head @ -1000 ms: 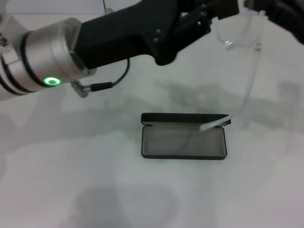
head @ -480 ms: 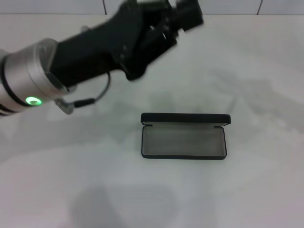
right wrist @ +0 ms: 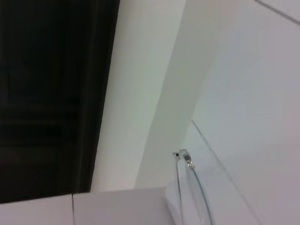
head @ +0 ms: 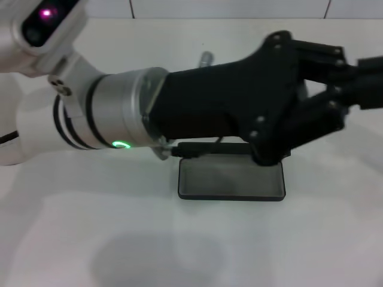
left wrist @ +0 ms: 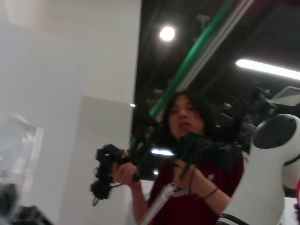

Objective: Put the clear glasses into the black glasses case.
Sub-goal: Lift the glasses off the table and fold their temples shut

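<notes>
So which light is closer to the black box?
The green light, glowing beside the open black glasses case; the pink light sits farther up the left arm.

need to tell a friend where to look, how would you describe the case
On the white table, look just below the left arm's big black gripper stretched across the middle. The case lies open there: a flat black rectangle with rounded corners and grey lining, the only dark thing resting on the table.

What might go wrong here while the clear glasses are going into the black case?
1. The left hand and its arm stretch high above the open black glasses case, hiding its lid; a dip may knock the lid or shove the case.
2. The clear glasses show only in the wrist views, which show no case. With the head view blocked too, lining them up is hard.
</notes>
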